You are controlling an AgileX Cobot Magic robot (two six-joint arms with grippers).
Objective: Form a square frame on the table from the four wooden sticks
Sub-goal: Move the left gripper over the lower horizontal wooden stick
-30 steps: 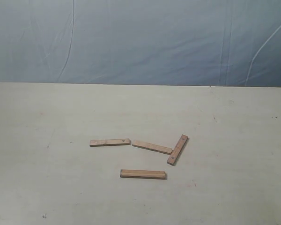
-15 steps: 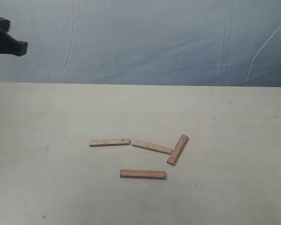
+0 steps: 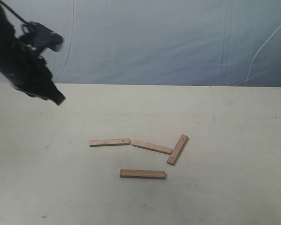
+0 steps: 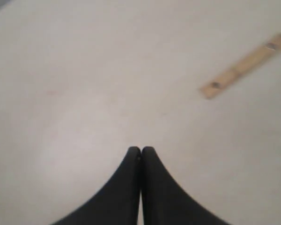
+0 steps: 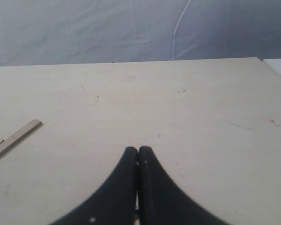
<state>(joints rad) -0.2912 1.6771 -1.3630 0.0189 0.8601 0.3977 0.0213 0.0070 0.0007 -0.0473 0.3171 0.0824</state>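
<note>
Four wooden sticks lie loose on the table point(image 3: 234, 140), forming no square. The left stick point(image 3: 110, 142) lies nearly level. The middle stick point(image 3: 151, 147) slants down to the right and meets the tilted right stick point(image 3: 177, 149). The front stick point(image 3: 143, 174) lies level, apart from the others. My left gripper point(image 3: 59, 100) hangs shut and empty above the table's far left, well away from the sticks. In the left wrist view the gripper point(image 4: 141, 150) points at bare table, with one stick point(image 4: 246, 65) off to the side. The right gripper point(image 5: 138, 150) is shut and empty, a stick point(image 5: 15, 139) far aside; it is out of the exterior view.
A wrinkled blue-grey backdrop point(image 3: 168, 42) hangs behind the table's far edge. The table's right corner point(image 5: 260, 60) shows in the right wrist view. Small dark specks dot the tabletop.
The left arm has swung in from the upper left corner and down toward the table. The sticks have not moved.
</note>
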